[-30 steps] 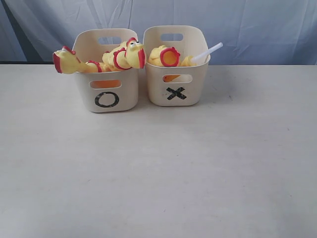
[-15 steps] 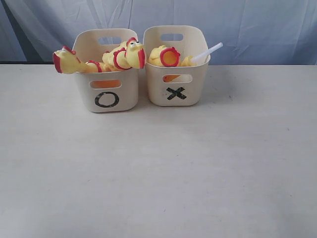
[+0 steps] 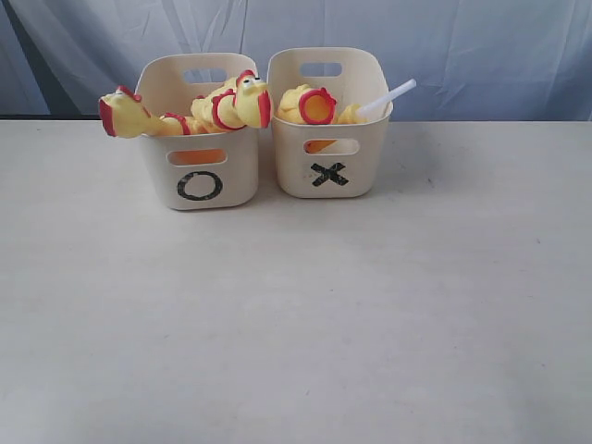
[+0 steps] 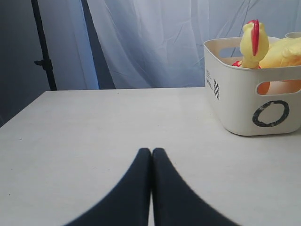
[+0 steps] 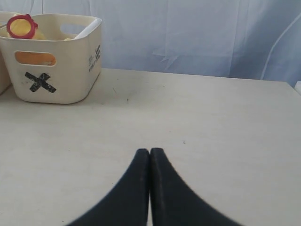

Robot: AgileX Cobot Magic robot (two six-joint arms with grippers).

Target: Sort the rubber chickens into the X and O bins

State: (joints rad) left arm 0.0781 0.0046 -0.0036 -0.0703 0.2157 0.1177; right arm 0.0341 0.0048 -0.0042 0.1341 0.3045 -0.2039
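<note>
Mostly the X bin [image 3: 294,174] hides its chicken [image 3: 316,105], seemingly curled.

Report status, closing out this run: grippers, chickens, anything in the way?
Left gripper and right gripper shut, empty. Two rubber chickens in O bin, one draped over its rim. Third chicken with white tube in X bin. No obstruction seen.
</note>
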